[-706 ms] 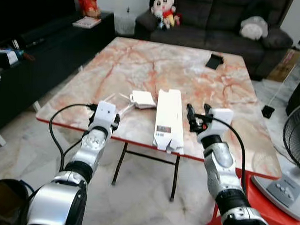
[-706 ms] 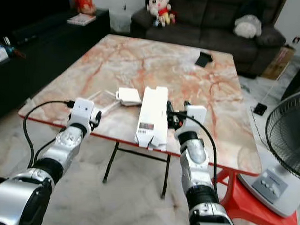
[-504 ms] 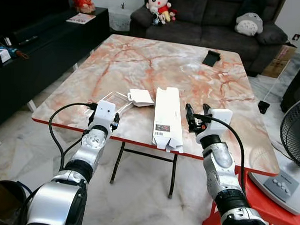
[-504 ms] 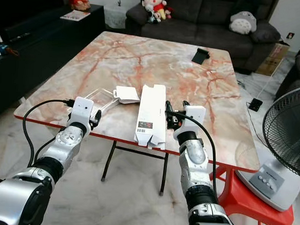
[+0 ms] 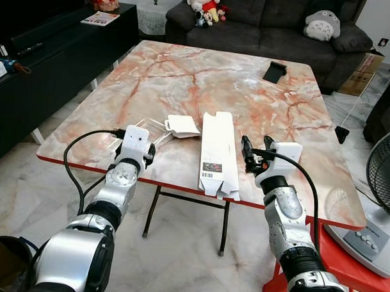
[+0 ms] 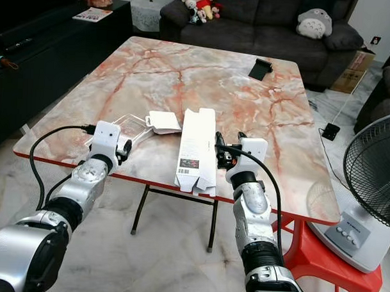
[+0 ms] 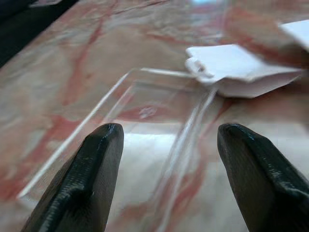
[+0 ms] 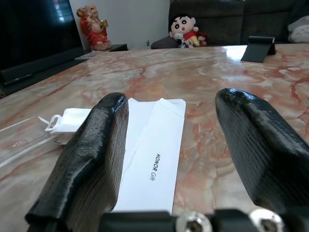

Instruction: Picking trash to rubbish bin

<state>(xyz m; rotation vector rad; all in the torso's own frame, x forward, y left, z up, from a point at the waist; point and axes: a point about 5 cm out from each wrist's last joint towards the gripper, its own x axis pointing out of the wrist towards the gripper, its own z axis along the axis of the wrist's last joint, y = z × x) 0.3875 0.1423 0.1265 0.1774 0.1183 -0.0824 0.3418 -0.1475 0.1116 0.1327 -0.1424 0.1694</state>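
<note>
Grippers both wide open and empty — my left gripper (image 5: 145, 152) has edged up to the clear tray (image 7: 145, 125) at the surface's near edge; right gripper (image 5: 249, 154) waits beside the white carton (image 5: 217, 150).

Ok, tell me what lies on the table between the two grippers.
In the left eye view, between the left gripper and the right gripper lie a clear plastic tray, a small white card and a long flattened white box.
</note>
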